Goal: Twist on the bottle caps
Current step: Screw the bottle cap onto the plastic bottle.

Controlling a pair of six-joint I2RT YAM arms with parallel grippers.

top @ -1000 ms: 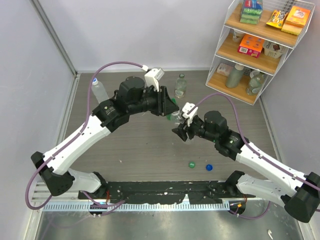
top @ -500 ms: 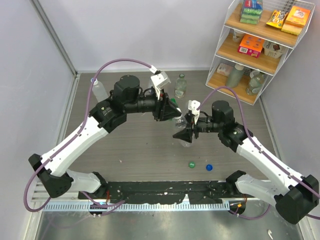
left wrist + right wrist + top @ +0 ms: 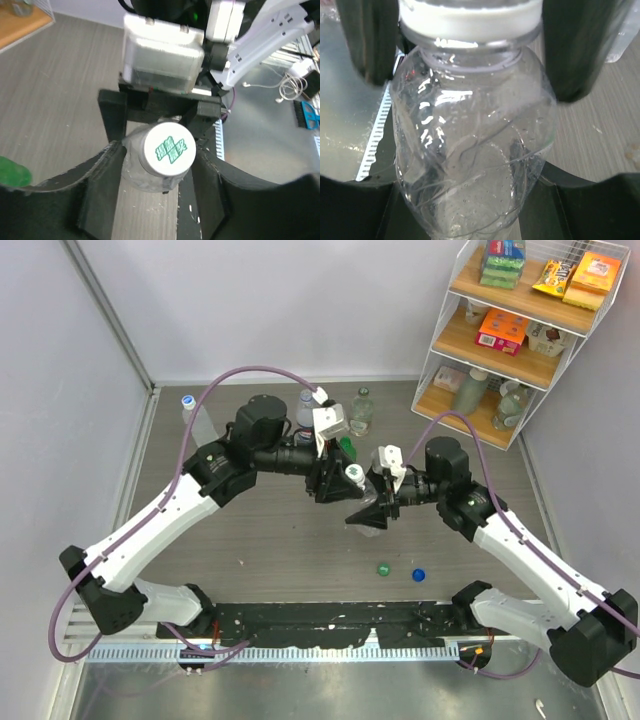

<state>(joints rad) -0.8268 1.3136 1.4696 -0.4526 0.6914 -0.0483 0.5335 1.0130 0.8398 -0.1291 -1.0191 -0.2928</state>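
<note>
Left of the wire snack rack (image 3: 455, 400) and well apart from it, the right gripper (image 3: 372, 508) clamps the body of a plain clear bottle (image 3: 470, 150), jaws partway closed on the crumpled plastic. A white cap (image 3: 168, 148) with a green logo sits on its neck. The left gripper (image 3: 338, 477) straddles that cap, jaws partly open; whether the pads touch it cannot be told. Farther from the rack, a green cap (image 3: 382, 567) and a blue cap (image 3: 418, 574) lie on the table.
</note>
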